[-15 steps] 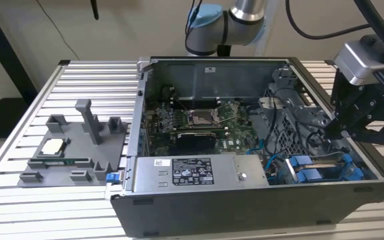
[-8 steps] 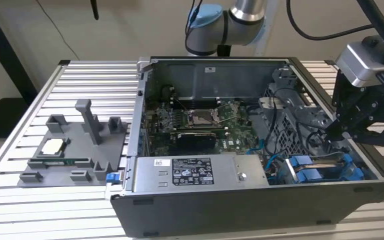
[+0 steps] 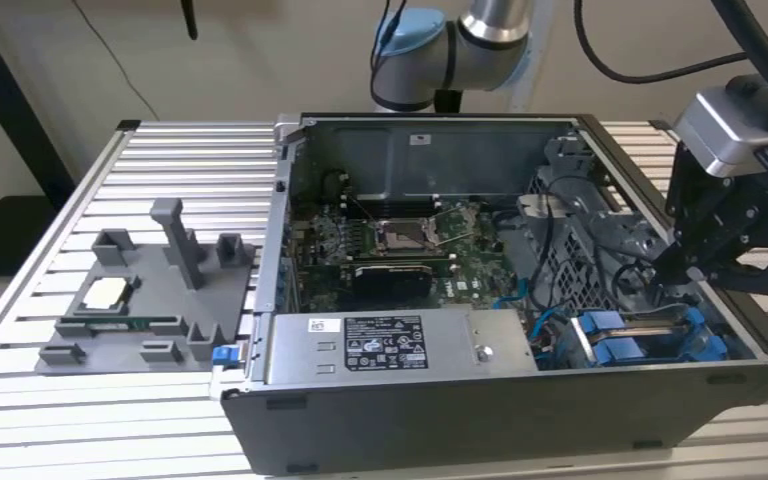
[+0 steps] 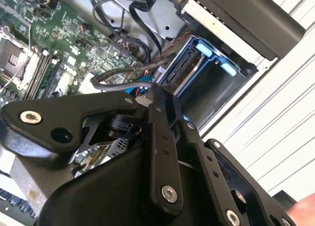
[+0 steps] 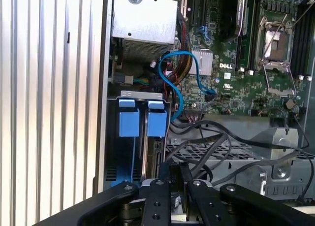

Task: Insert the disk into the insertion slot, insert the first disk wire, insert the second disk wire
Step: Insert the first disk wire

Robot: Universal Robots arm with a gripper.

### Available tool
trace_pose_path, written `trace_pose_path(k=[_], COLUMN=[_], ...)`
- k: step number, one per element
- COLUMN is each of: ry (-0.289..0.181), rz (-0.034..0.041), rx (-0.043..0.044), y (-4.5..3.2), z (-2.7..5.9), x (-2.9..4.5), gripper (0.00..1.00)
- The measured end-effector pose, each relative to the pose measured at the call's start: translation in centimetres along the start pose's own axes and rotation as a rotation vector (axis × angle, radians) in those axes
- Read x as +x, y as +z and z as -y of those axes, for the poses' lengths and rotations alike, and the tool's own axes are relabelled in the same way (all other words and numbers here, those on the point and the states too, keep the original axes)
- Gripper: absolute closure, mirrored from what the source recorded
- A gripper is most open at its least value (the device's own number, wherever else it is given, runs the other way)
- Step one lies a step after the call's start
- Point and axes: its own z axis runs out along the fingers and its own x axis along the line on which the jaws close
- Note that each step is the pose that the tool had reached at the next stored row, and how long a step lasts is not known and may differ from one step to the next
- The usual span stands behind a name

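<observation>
I see the blue-framed silver-grey hard drive [image 3: 611, 340] seated in the grey metal drive bay [image 5: 140, 94] at the dark computer case's [image 3: 491, 420] corner. It is stiff and fragile, so I'd hold it by its frame. The black tool [image 3: 668, 278] hovers beside it, and I cannot tell its state.

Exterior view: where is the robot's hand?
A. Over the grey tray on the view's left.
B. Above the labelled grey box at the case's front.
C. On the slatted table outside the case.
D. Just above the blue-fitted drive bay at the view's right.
D: the hand hangs inside the open case at the exterior view's right, just above the blue-fitted drive bay, well away from the grey tray.
</observation>
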Motion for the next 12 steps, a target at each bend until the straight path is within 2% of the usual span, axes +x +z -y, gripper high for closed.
trace_pose_path(k=[1,3,5,9,12], ry=[0.001,0.001,0.001,0.001,0.008], rz=[-0.0071,-0.0288,-0.0458,-0.0632,-0.0659], rx=[-0.0003,-0.0013,-0.0022,-0.0033,-0.0079], y=[0.04,0.1,0.21,0.57,0.92], z=[0.02,0.04,0.11,0.27,0.45], x=[0.01,0.02,0.02,0.03,-0.06], gripper=[0.81,0.81,0.81,0.81,0.81])
